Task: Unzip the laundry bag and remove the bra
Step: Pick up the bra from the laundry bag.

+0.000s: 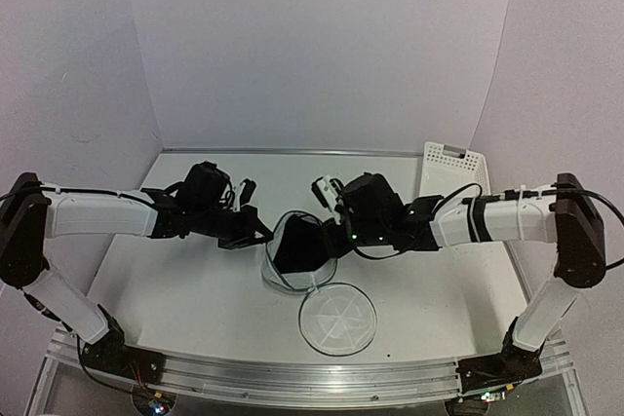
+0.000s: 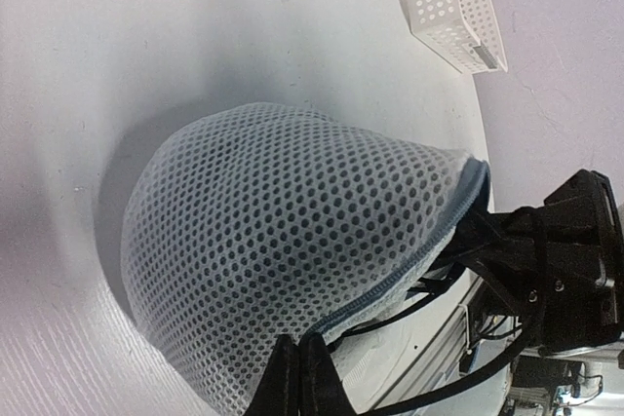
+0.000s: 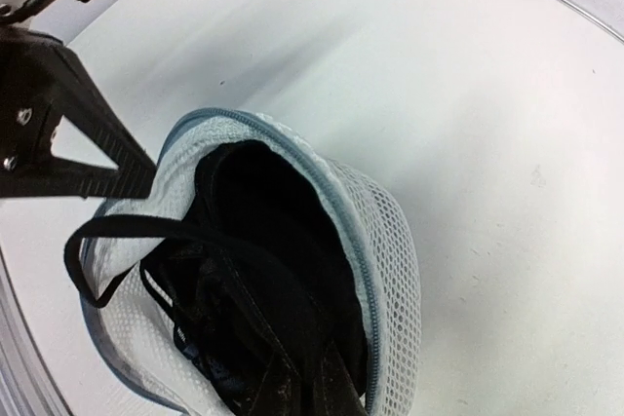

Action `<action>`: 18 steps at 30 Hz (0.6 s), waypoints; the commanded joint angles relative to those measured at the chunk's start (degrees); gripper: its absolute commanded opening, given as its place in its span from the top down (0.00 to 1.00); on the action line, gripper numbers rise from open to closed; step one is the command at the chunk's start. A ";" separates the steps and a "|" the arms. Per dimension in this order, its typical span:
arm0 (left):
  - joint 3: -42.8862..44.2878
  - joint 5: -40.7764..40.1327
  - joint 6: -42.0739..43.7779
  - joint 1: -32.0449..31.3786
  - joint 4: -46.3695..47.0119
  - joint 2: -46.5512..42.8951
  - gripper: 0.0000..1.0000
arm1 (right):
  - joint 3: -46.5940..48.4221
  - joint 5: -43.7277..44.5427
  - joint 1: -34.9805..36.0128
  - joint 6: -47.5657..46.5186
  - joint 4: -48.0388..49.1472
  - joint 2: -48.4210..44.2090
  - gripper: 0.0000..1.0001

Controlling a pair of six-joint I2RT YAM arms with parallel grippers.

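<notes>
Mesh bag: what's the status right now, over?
Left claw pinching rim of white mesh laundry bag, unzipped. Right claw inside, on black fabric bra, grip unclear. Nothing blocking.

- Middle: open mesh bag (image 1: 277,277) with the dark bra (image 1: 304,245) inside.
- Just below it: round clear lid (image 1: 337,319), lying flat.
- Upper right: white basket (image 1: 451,167).
</notes>
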 commanded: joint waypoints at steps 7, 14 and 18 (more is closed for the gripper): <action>1.07 -1.06 -0.42 2.06 0.87 -1.67 1.00 | -4.45 -4.90 0.11 -2.75 4.11 -10.43 1.00; 3.26 0.30 0.72 3.14 0.74 -1.17 1.00 | -7.45 -11.36 0.15 -5.24 4.04 -14.70 1.00; 5.26 2.82 2.06 3.24 0.25 0.31 1.00 | -8.95 -13.94 0.11 -5.12 5.45 -17.65 1.00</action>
